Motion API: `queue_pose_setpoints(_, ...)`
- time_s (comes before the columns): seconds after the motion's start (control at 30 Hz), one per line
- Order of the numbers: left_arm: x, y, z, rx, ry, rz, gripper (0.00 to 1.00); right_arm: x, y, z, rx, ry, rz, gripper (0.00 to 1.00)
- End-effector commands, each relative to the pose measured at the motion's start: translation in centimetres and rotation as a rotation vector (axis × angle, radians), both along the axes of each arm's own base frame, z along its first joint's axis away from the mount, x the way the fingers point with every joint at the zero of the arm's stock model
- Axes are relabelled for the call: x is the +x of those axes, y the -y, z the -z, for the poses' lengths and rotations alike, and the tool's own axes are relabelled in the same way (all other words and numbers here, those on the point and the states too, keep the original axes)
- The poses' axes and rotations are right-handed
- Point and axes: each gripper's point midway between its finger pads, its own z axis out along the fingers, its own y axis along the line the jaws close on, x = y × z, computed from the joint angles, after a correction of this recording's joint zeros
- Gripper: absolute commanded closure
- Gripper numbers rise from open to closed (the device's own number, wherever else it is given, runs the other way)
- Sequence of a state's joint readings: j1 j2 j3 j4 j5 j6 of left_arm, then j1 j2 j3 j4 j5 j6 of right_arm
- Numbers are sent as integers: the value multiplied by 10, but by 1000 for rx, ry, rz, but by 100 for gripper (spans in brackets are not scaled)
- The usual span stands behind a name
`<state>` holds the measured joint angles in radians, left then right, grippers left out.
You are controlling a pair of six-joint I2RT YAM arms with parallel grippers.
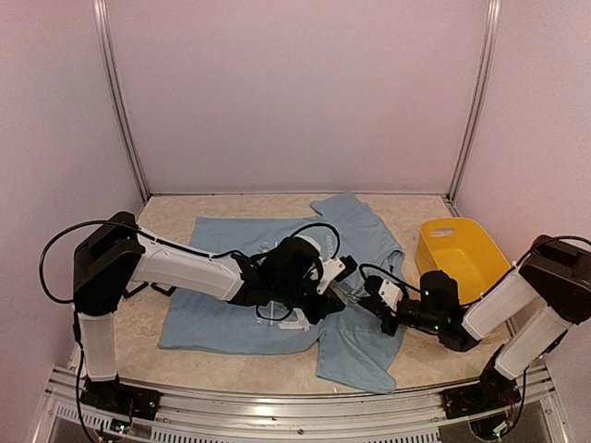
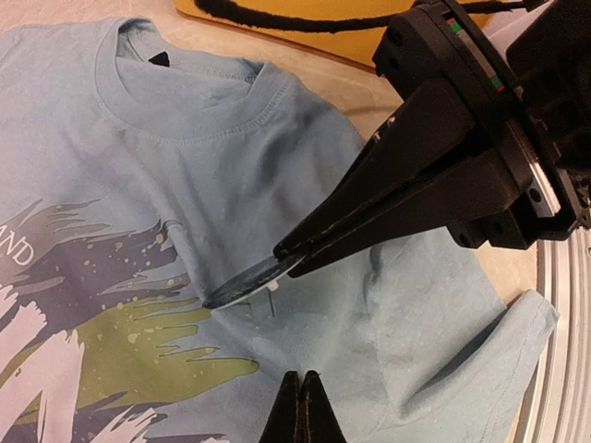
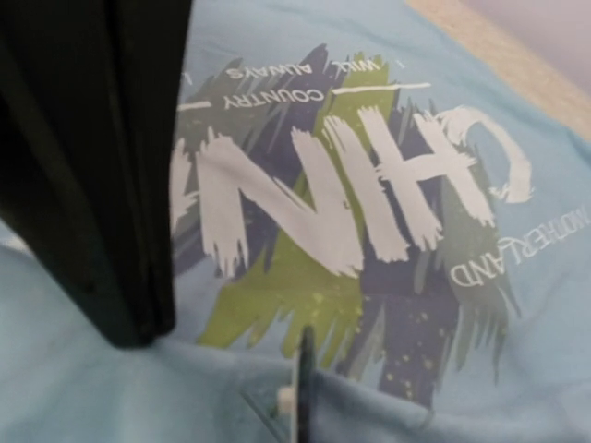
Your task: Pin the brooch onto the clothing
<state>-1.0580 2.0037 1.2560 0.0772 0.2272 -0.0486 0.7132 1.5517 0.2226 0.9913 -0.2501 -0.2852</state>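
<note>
The clothing (image 1: 208, 323) is a light blue T-shirt lying flat, its white lettering over grey and green streaks showing in the right wrist view (image 3: 369, 175). The brooch (image 2: 242, 281), dark with a pale rim, is seen edge-on just above the shirt (image 2: 231, 166) at the edge of the print, with its pin beneath it. My right gripper (image 2: 288, 251) is shut on the brooch, which also shows in the right wrist view (image 3: 303, 388). My left gripper (image 2: 303, 392) is shut with its tips on a raised fold of shirt close beside the brooch. In the top view the brooch is hidden between both grippers.
A yellow bin (image 1: 462, 249) stands right of the shirt, behind the right arm. Both arms reach over the shirt's middle, with the left arm (image 1: 185, 268) across its left half. The metal frame rail (image 1: 277, 406) runs along the near edge.
</note>
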Motion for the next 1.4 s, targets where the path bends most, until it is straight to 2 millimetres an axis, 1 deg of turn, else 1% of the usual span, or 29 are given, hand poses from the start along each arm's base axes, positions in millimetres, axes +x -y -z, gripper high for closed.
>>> queue_pose_setpoints(0.0, -4, 6, -26, -94, -4, 28, 100, 2, -1, 3, -49, 76, 6, 100)
queue_pose_setpoints(0.2, -1, 4, -22, -103, -27, 23, 100, -5, -9, 6, -72, 94, -42, 100)
queue_pose_setpoints(0.33, 1, 2, -21, -104, -30, 14, 100, -22, -17, 7, -53, 72, -128, 100)
queue_pose_setpoints(0.43, 4, 2, -19, -105, -34, 7, 100, -32, -24, 1, -22, 63, -183, 100)
queue_pose_setpoints(0.57, 6, -1, -15, -96, -36, -7, 100, -39, -24, -11, 63, 22, -193, 100)
queue_pose_setpoints(0.63, 8, -2, -16, -96, -32, -15, 100, -46, -26, -12, 90, -19, -231, 100)
queue_pose_setpoints(0.73, 7, -3, -20, -109, -28, -14, 100, -52, -28, -14, 121, -57, -261, 100)
queue_pose_setpoints(0.87, 6, -6, -18, -94, -38, -23, 100, -49, -26, -20, 191, -131, -281, 100)
queue_pose_setpoints(0.93, 5, -9, -24, -104, -29, -29, 89, -48, -25, -17, 196, -159, -290, 100)
queue_pose_setpoints(1.0, 6, -13, -32, -119, -14, -37, 80, -47, -25, -14, 189, -175, -287, 100)
queue_pose_setpoints(1.07, 7, -18, -33, -112, -10, -46, 76, -44, -23, -14, 196, -184, -275, 100)
queue_pose_setpoints(1.23, 8, -36, -28, -86, 17, -62, 76, -40, -24, -19, 220, -188, -269, 100)
queue_pose_setpoints(1.3, 7, -42, -32, -95, 62, -53, 75, -33, -21, -19, 215, -175, -225, 100)
queue_pose_setpoints(1.37, 1, -44, -30, -95, 119, 7, 73, -20, -16, -19, 198, -141, -151, 100)
